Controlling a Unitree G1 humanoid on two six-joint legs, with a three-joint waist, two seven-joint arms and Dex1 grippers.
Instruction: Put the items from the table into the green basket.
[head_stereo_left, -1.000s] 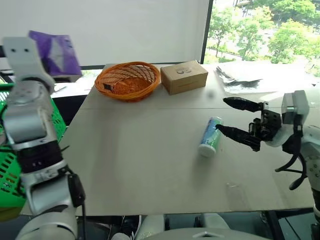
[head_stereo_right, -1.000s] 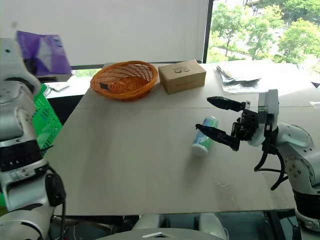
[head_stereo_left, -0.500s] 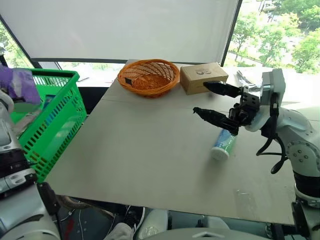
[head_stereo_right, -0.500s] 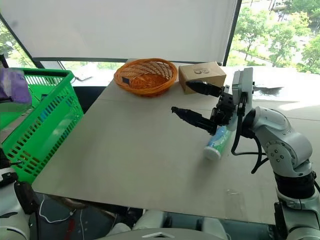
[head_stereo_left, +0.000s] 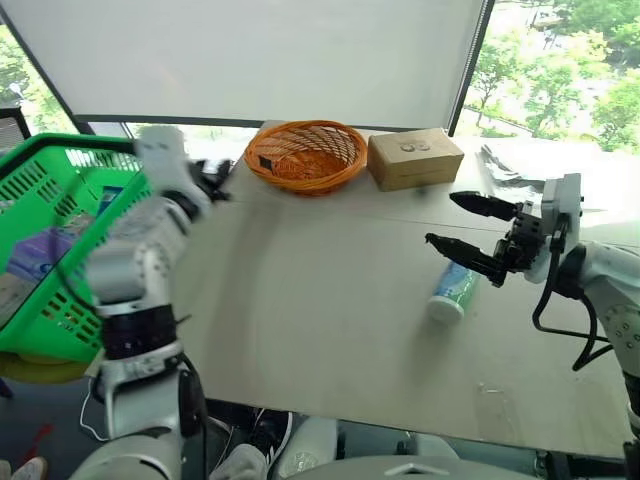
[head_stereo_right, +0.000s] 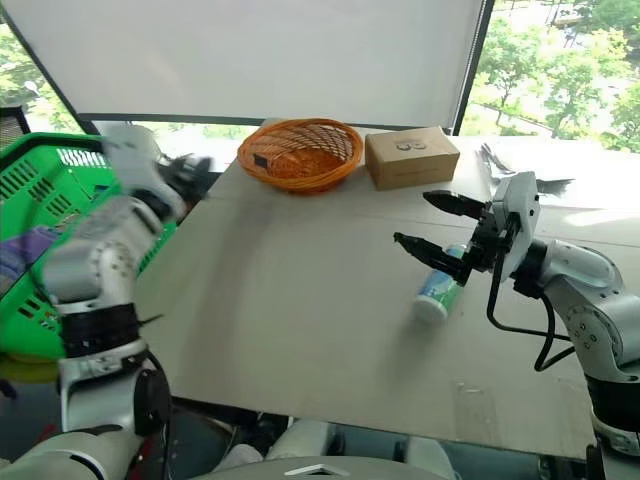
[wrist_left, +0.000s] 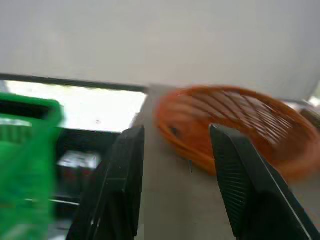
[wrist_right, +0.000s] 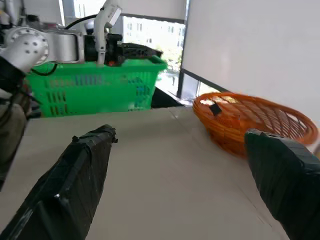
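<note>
The white canister (head_stereo_left: 452, 292) with its green-blue label lies on its side on the table (head_stereo_left: 300, 300), towards the right. My right gripper (head_stereo_left: 441, 218) hovers well above its far end, open, with nothing between the fingers (wrist_right: 85, 165). The green basket (head_stereo_left: 70, 150) stands off the table's left edge, and the purple tissue pack (head_stereo_left: 35, 250) lies inside it. At the table's far left corner, between the two baskets, my left gripper (head_stereo_left: 216, 181) is open and empty, its fingers (wrist_left: 127, 165) pointing towards the orange wicker basket.
An orange wicker basket (head_stereo_left: 305, 155) and a brown cardboard box (head_stereo_left: 415, 158) sit side by side at the table's far edge. Crumpled papers (head_stereo_left: 510, 160) lie at the far right. A window and white blind stand behind.
The view has swung left. My left gripper let go of the purple pack, which now lies in the green basket, and moved towards the table. The right gripper shifted down and right, well above the canister.
</note>
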